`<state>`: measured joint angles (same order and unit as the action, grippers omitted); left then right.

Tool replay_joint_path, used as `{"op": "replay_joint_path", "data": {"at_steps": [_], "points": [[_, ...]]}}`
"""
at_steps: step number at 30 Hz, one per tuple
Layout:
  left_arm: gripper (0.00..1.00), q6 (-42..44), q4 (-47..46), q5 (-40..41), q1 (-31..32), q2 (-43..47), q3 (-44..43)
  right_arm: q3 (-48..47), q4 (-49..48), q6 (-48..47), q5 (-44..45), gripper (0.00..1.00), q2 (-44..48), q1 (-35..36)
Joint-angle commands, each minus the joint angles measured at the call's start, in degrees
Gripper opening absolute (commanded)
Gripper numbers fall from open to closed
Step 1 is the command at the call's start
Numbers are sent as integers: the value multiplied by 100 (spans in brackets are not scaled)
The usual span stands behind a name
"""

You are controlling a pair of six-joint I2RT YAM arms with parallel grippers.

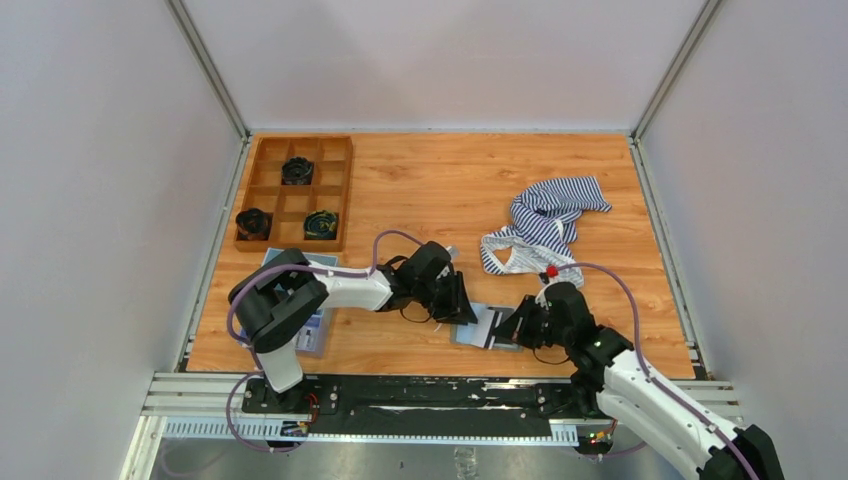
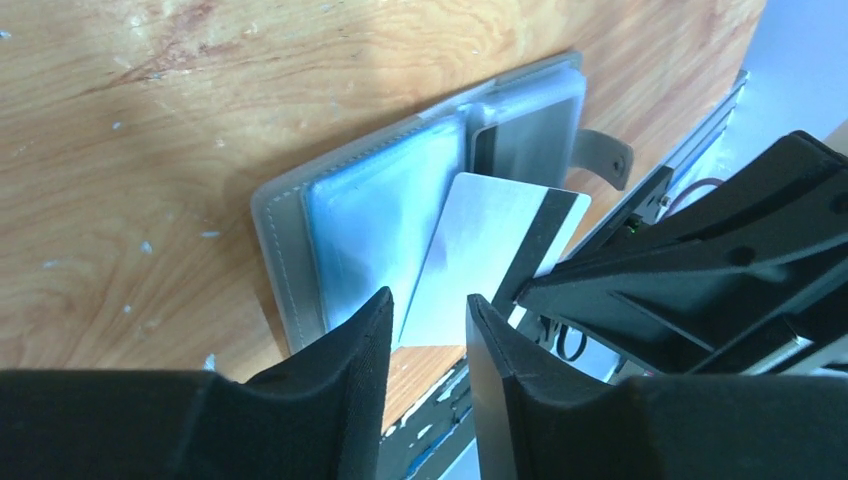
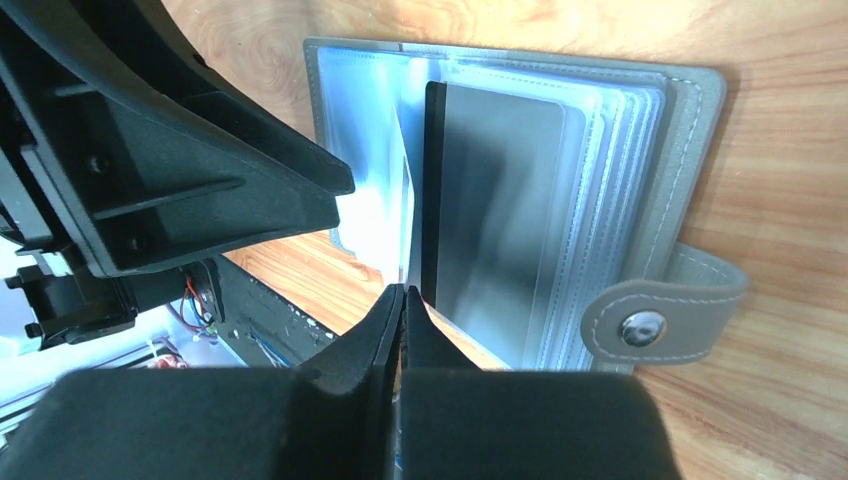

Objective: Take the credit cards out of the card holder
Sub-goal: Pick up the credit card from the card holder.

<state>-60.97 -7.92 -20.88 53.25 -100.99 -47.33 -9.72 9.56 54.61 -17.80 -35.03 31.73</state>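
The grey card holder (image 1: 472, 332) lies open on the table near the front edge, pale blue lining up (image 2: 360, 210), with clear sleeves fanned (image 3: 640, 180). A silver-grey credit card (image 2: 480, 260) with a black stripe sticks out of it, raised off the sleeves (image 3: 500, 210). My right gripper (image 3: 403, 298) is shut, its tips pinching the card's striped corner. My left gripper (image 2: 430, 315) is open, its fingers either side of the card's near edge and not touching it. The two grippers face each other over the holder (image 1: 462, 298) (image 1: 515, 325).
The holder's snap strap (image 3: 645, 325) lies out to one side. A blue tray (image 1: 310, 332) lies under the left arm. A wooden divided tray (image 1: 280, 200) holding dark round parts stands at the back left. A striped cloth (image 1: 545, 225) lies behind the right arm.
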Motion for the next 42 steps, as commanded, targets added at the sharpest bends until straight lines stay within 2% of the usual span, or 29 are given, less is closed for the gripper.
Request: {"op": "replay_joint_path", "data": {"at_steps": [1,8,16,42], "points": [[38,244,123,137,45,396,75,-144,614,-208,188,0,363,-62],[44,342,117,23,45,424,16,-342,633,-410,216,0,841,-66],[48,433,121,-65,40,441,-51,-477,403,-602,-33,0,794,-65],[61,591,112,-220,-165,853,95,-593,414,-746,-24,0,725,-69]]}}
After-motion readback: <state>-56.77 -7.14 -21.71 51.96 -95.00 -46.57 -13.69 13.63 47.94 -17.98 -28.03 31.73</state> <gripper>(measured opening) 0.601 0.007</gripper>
